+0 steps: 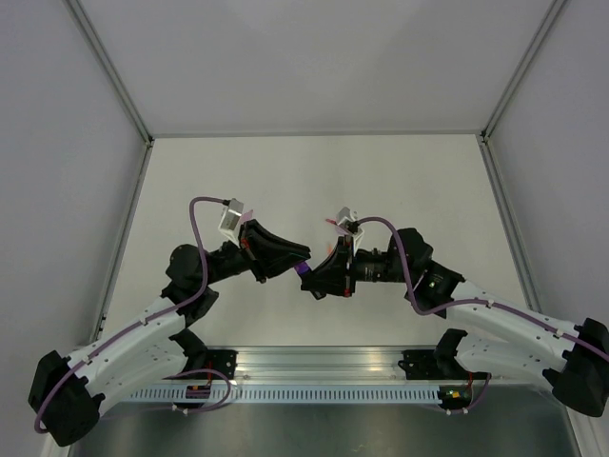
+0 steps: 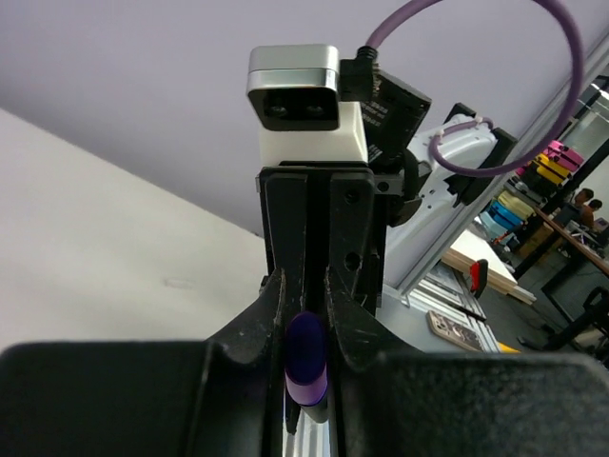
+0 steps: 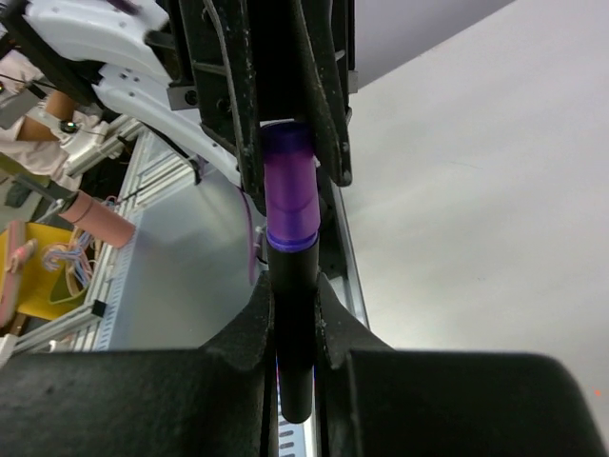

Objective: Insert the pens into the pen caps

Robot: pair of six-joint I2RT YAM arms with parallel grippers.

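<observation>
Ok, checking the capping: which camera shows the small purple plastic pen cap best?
The right wrist view: the small purple plastic pen cap shows full-length at the end of the black pen. The left wrist view shows it foreshortened, partly hidden; the top view, only a purple speck.

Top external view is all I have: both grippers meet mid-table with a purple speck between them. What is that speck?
Observer: A purple cap; the left gripper is shut on it.
Operator: What does the right gripper hold?
Observer: The right gripper is shut on the black pen, close to the cap.
Operator: Is the pen in the cap?
Observer: The right wrist view shows the black body entering the cap's open end, no gap.
</observation>
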